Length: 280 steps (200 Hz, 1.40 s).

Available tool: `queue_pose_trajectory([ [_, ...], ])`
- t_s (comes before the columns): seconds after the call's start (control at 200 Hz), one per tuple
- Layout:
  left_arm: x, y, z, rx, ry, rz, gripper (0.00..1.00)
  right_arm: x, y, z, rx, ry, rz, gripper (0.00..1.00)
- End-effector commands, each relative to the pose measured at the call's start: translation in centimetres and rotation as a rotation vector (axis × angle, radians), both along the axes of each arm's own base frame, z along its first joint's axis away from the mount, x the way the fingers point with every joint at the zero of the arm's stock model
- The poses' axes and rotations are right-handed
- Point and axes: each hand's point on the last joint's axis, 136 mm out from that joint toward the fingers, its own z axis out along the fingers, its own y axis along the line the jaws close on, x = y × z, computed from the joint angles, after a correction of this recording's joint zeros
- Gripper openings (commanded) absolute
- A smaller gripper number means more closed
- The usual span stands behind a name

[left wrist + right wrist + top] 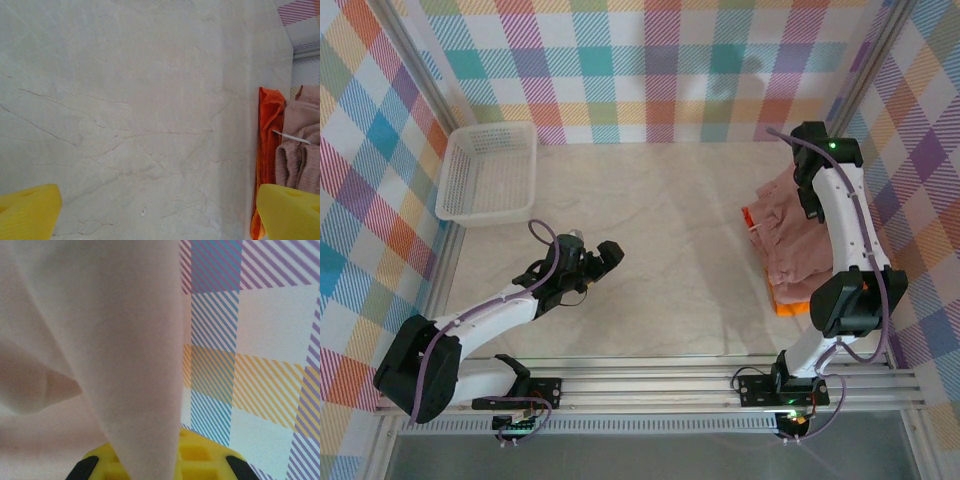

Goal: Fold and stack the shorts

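The pink shorts (798, 250) lay bunched on the right side of the table (660, 250), close to the right wall and well apart from the white mesh basket (485, 213) in the far left corner. They rested on top of the orange shorts (788, 303), whose bright edges showed along the pile's left side and near end; we could not tell how many orange pieces lay under there.

In the right wrist view, a fold of the pink shorts (125, 365) ran down between the yellow fingers (200, 455), which were pressed together on it. From above, we saw the right gripper (810, 208) at the far part of the pile, clamped on that pink cloth.

The left gripper (600, 258) hung over bare table left of centre, its jaws spread wide and holding nothing. Its wrist camera looked across the marbled surface between its two yellow fingertips (27, 212) toward the pile, where the orange shorts (270, 130) edged the pink shorts (300, 150) and a thin white drawstring (292, 137) lay across the gathered waistband. Plaid walls (650, 70) enclosed the table.
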Motion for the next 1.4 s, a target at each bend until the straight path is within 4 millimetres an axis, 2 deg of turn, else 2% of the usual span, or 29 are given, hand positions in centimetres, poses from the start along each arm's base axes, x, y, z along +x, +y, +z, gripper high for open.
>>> queue_pose_trajectory([
  [0.0, 0.1, 0.0, -0.3, -0.012, 0.000, -0.002, 1.00, 0.6, -1.5, 0.6, -0.066, -0.045, -0.001, 0.05],
  [0.235, 0.1, 0.0, -0.4, -0.011, 0.005, -0.004, 1.00, 1.3, -3.7, -1.7, -0.104, -0.015, -0.057, 0.12],
  [0.32, 0.1, 0.0, -0.5, -0.011, 0.006, -0.005, 1.00, 1.0, -4.9, -2.7, -0.147, 0.018, -0.082, 0.14],
  [0.365, 0.1, 0.0, -0.4, -0.011, 0.005, -0.004, 1.00, 0.8, -5.4, -3.3, -0.158, 0.031, -0.095, 0.19],
  [0.465, 0.0, 0.1, -0.2, -0.009, 0.002, -0.005, 1.00, 0.3, -6.5, -3.7, -0.181, 0.038, -0.131, 0.59],
  [0.52, 0.0, 0.2, -0.1, -0.005, 0.000, -0.003, 1.00, 0.2, -6.8, -3.1, -0.181, 0.008, -0.154, 0.81],
  [0.555, -0.1, 0.3, 0.0, -0.002, -0.003, -0.001, 1.00, 0.2, -6.8, -2.4, -0.175, -0.020, -0.169, 0.87],
  [0.595, -0.2, 0.4, 0.1, 0.002, -0.006, 0.002, 1.00, 0.2, -6.6, -1.7, -0.151, -0.055, -0.185, 0.89],
  [0.685, -0.2, 0.7, 0.2, 0.009, -0.011, 0.009, 1.00, 0.6, -3.8, -1.4, 0.087, -0.152, -0.223, 0.97],
  [0.73, -0.2, 0.8, 0.2, 0.011, -0.011, 0.011, 1.00, 1.3, -1.1, -1.9, 0.269, -0.185, -0.215, 1.00],
  [0.8, -0.2, 0.8, 0.1, 0.012, -0.010, 0.014, 1.00, 2.5, 4.5, -3.0, 0.610, -0.206, -0.152, 1.00],
  [0.88, -0.2, 0.8, 0.1, 0.011, -0.007, 0.016, 1.00, 3.6, 8.8, -3.3, 0.868, -0.270, -0.104, 1.00],
  [1.03, -0.2, 0.9, 0.1, 0.016, -0.003, 0.019, 1.00, 4.9, 13.5, -3.9, 1.187, -0.377, -0.068, 0.99],
  [1.13, -0.3, 1.0, 0.1, 0.022, -0.003, 0.023, 1.00, 5.3, 15.6, -4.6, 1.350, -0.422, -0.069, 0.99],
  [1.225, -0.4, 1.2, 0.0, 0.029, 0.000, 0.024, 1.00, 5.2, 16.4, -6.4, 1.433, -0.431, -0.105, 0.99],
  [1.395, -0.6, 1.4, 0.1, 0.035, -0.006, 0.025, 1.00, 4.9, 14.7, -12.3, 1.416, -0.383, -0.246, 1.00],
])
